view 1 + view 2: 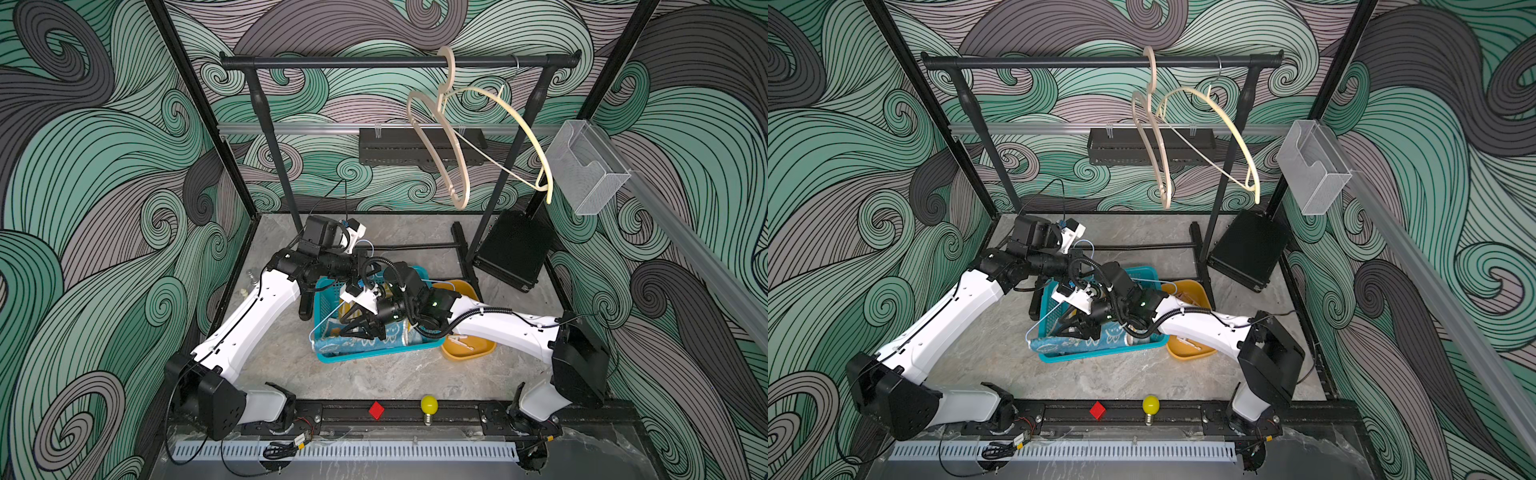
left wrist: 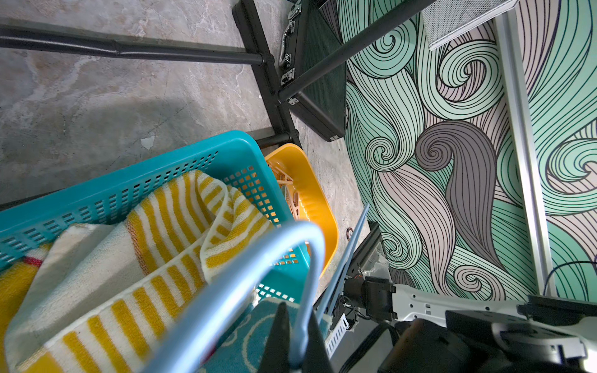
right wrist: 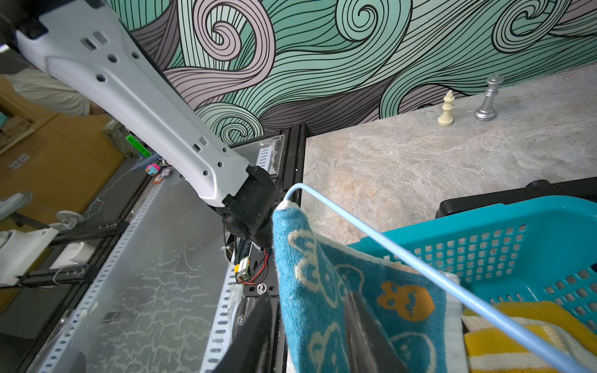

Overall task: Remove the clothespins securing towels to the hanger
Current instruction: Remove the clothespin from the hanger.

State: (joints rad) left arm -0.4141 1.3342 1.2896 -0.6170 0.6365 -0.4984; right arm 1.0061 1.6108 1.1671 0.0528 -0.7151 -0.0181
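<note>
**Top views.** A black rack [image 1: 332,63] spans the upper frame, with two pale hangers [image 1: 453,166] on its rail at upper right. At centre both arms cross over a teal basket [image 1: 374,355] and hide most of its contents. A yellow bin [image 1: 469,353] sits just beside the basket's right side, with pale clothespins [image 1: 461,341] lying in it. The bunny towel [image 1: 361,343] lies along the basket's lower edge, under the right end effector [image 1: 357,328]. A red cube [image 1: 376,410] and a yellow bulb [image 1: 429,405] sit on the bottom rail in both top views.

**Left wrist.** The left end effector [image 2: 298,310], at bottom centre, is clamped on the hook of the pale-blue wire hanger [image 2: 226,290]. The striped towel [image 2: 181,226], yellow and white, is bunched in the basket at lower left. This view looks into the bin at centre, where more clothespins [image 2: 284,181] lie. Grey marble table [image 2: 97,97] fills the upper left.

**Right wrist.** The right end effector [image 3: 310,295], at bottom centre, has one finger on each side of the bunny towel's edge. Whether the fingers pinch the cloth, I cannot tell. The towel is teal with white bunnies and one orange figure, and it drapes over the hanger wire. Two chess pieces [image 3: 447,108] stand by the wall at upper right and are clear only here.
</note>
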